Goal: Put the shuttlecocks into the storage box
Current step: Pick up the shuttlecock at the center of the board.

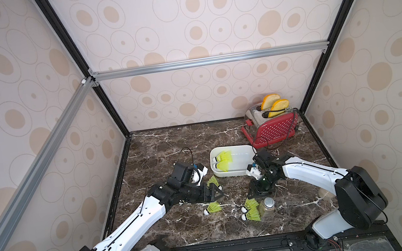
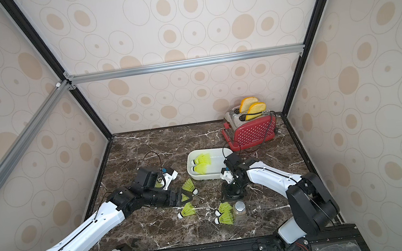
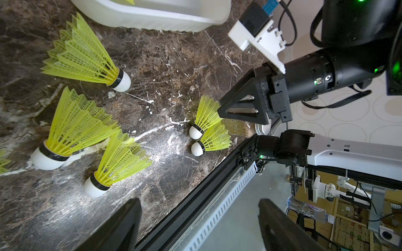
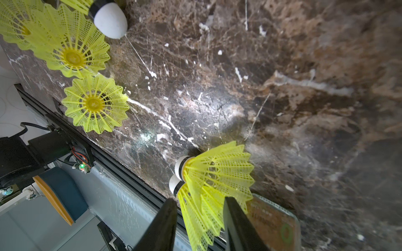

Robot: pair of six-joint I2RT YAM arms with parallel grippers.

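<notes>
Desk: the dark brown marble-patterned desk is carrying everything, and both claws are hanging low over its near half.
Toaster: a red perforated toaster holding two bread slices is standing well beyond the right claw, behind the box.
Storage box: the white, lidless storage box is sitting between the two claws and slightly beyond them, near both and touching neither.
Left claw: the left claw is standing wide open, with nothing lying between its fingers.
Right claw: the right claw is pointing down at a pair of shuttlecocks, its fingers straddling one yellow skirt. Whether they are pressing on it cannot be told.
Jar: a small clear jar with a silver lid is standing just beside the right claw, against the pair's skirts.
Shuttlecocks in the box: two shuttlecocks are lying side by side at the end of the box nearer the left claw.
Shuttlecocks by the right claw: the pair is lying below its fingertips, white tips pointing towards the left claw.
Shuttlecocks by the left claw: one shuttlecock is lying just beside its fingers on the box side. Another is lying near them on the opposite side.
</notes>
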